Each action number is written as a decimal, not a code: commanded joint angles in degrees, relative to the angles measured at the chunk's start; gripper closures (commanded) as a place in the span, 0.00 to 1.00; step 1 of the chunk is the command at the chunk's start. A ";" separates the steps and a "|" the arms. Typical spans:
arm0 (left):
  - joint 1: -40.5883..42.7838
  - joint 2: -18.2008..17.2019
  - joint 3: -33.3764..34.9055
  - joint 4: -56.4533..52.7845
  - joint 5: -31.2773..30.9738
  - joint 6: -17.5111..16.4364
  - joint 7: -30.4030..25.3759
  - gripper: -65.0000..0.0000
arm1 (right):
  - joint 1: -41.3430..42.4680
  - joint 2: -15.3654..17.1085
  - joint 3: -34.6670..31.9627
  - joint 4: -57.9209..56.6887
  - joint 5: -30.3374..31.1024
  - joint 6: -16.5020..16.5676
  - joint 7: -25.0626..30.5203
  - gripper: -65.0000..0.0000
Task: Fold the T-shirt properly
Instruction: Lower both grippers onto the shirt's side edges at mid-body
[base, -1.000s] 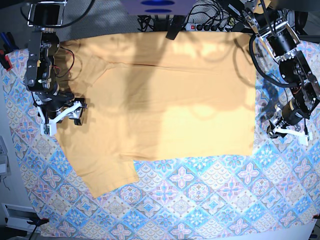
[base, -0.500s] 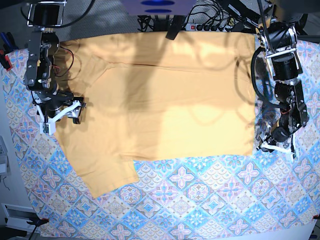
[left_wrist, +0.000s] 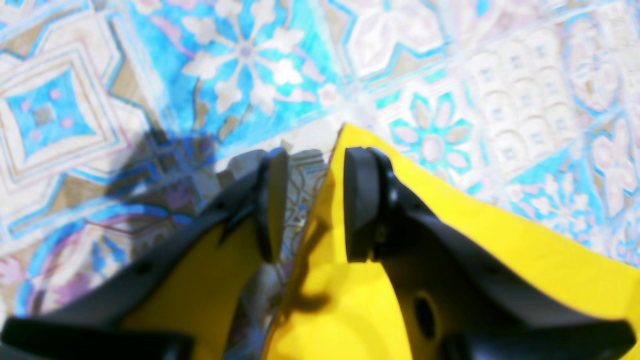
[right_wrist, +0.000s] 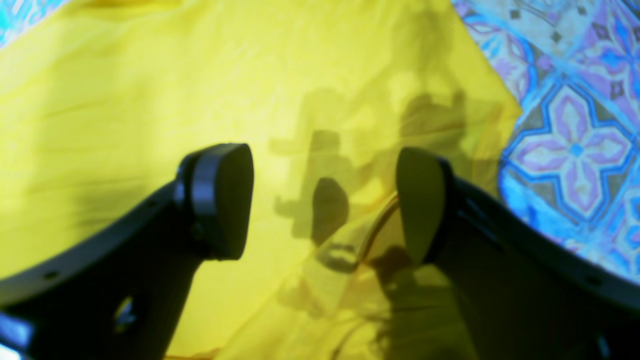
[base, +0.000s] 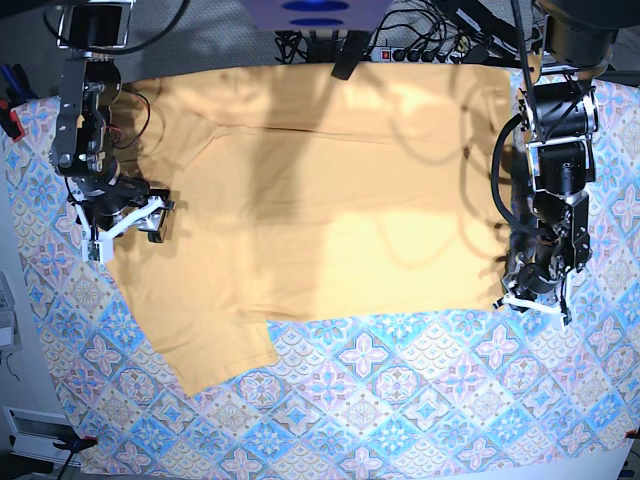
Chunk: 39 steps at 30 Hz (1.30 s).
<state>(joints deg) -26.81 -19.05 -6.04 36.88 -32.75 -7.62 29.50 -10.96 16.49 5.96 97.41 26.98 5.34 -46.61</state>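
Left arm has swung in from the right edge over the last second: its gripper (base: 531, 303) was out on the tablecloth (base: 400, 400) well right of the shirt, now it sits at the T-shirt's (base: 320, 200) near-right corner. Right arm barely shifted, its gripper (base: 125, 225) is still at the shirt's left edge.

T-shirt: pale orange-yellow, spread flat across the far half of the tablecloth, nearly full width. One sleeve sticks out toward the near-left. Right hem runs straight from far to near, ending at that near-right corner.

Left gripper (left_wrist: 310, 205), wrist view: jaws partly apart with a narrow gap. The shirt's corner (left_wrist: 450, 260) lies under and beside one finger (left_wrist: 360, 200), the cloth edge running up through the gap; the other finger (left_wrist: 272, 200) is over bare patterned tablecloth (left_wrist: 150, 75). Nothing clamped, fabric not pinched between the pads as far as the blurry frame shows.

Right gripper (right_wrist: 325, 200), wrist view: jaws wide apart, hovering over yellow fabric (right_wrist: 150, 90), nothing between the fingers (right_wrist: 220, 200). Shirt edge and blue-purple tile pattern (right_wrist: 575, 150) show off to the right of that view. A small dark loop mark (right_wrist: 337, 252) sits on the fabric below the gap, near a curved seam.

No readable brand, label or text anywhere. Cables and a power strip (base: 420, 50) lie past the left edge of the table.
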 joint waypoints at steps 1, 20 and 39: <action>-1.72 0.28 0.55 0.08 -0.26 -0.60 -2.02 0.72 | 0.54 0.52 0.15 1.19 0.40 0.33 1.12 0.34; 0.57 1.60 0.29 -5.37 -0.52 -0.43 -6.68 0.72 | 0.54 0.52 0.15 1.98 0.40 0.33 1.03 0.34; 4.70 3.36 0.29 3.60 -0.70 -0.60 0.88 0.74 | 0.54 0.43 0.15 2.07 0.40 0.33 1.03 0.34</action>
<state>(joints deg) -21.63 -15.70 -5.78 40.03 -33.36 -7.90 28.08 -10.94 16.19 5.82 98.26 27.20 5.39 -46.74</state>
